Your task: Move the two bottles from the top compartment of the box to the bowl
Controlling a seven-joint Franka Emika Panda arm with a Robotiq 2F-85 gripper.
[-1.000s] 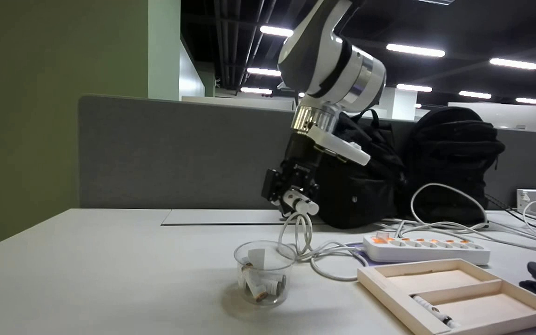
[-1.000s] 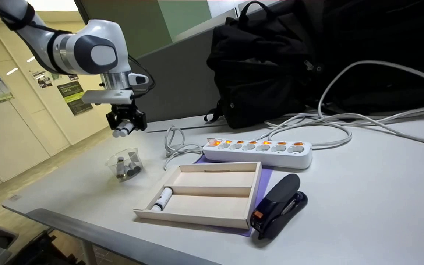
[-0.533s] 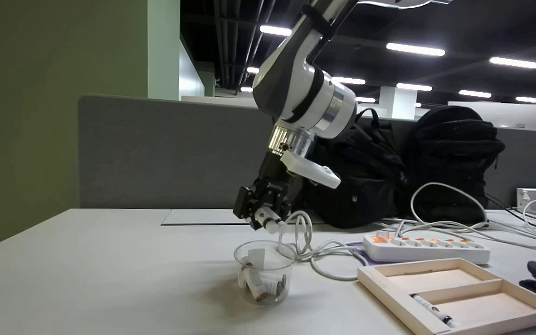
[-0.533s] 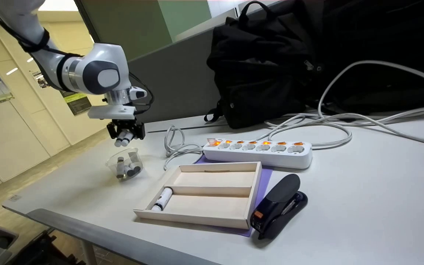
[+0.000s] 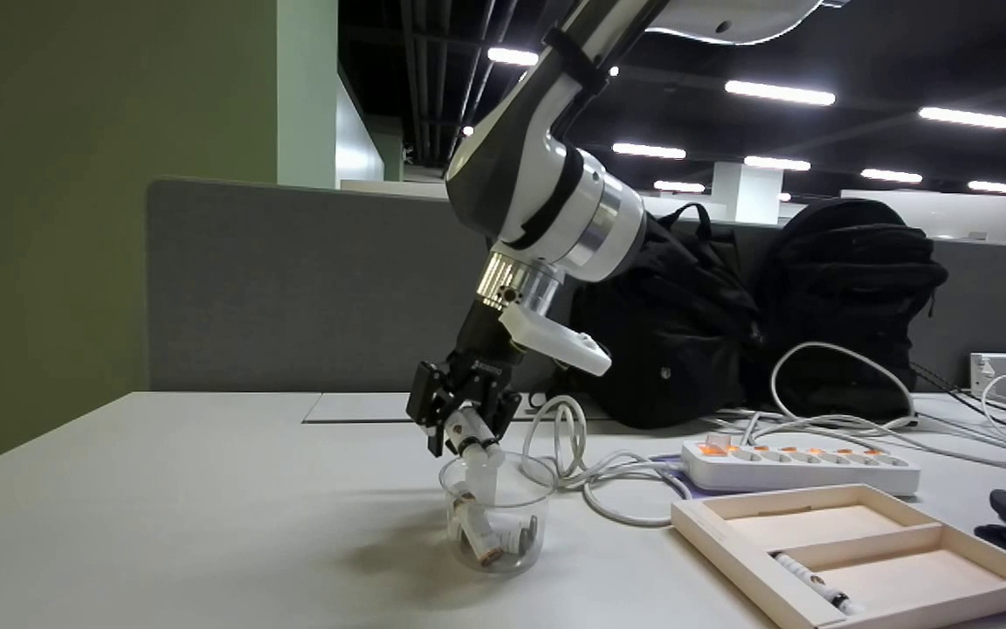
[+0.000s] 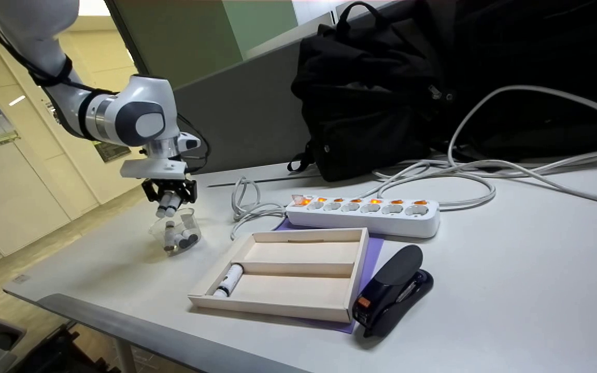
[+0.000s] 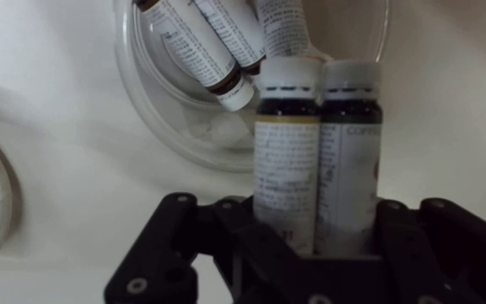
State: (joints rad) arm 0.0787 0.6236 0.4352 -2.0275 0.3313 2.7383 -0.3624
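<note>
My gripper [image 5: 464, 411] is shut on two bottles side by side, also seen in the wrist view: the left bottle [image 7: 286, 169] and the right bottle [image 7: 349, 169]. Both are white-labelled with dark necks and white caps pointing away from the gripper. They hang tilted, caps down, at the rim of the clear bowl [image 5: 541, 524]; how far they reach inside is unclear. The bowl also shows in the wrist view [image 7: 163, 131]. Several bottles [image 7: 192, 46] lie in it. The wooden box [image 6: 272, 307] has a far compartment [image 6: 303, 253] without bottles.
One bottle [image 6: 229, 280] lies in the box's near compartment. A white power strip [image 6: 363, 217] stands behind the box, with looped cables [image 6: 252, 212] near the bowl. A black stapler [image 6: 392, 290] lies beside the box. Black backpacks [image 5: 844, 306] stand at the partition.
My gripper has moved down and, in an exterior view, left, bringing the two held bottles from above to the bowl's rim. The bowl, box and their contents have not moved.
</note>
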